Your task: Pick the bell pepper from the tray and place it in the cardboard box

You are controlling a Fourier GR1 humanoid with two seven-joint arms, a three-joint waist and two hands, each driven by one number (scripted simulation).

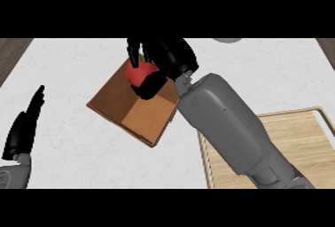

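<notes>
One bell pepper (137, 74) shows, red, inside the curled fingers of the right hand (163, 60). One cardboard box (134, 106) lies directly beneath that hand. One wooden tray (301, 146) sits to the right of the right hand, alongside its forearm. Two hands are in view: the right one over the box, and the left hand (23, 128), fingers straight, well apart from the box. One grey round object (227, 40) is cut off just beyond the right hand.
</notes>
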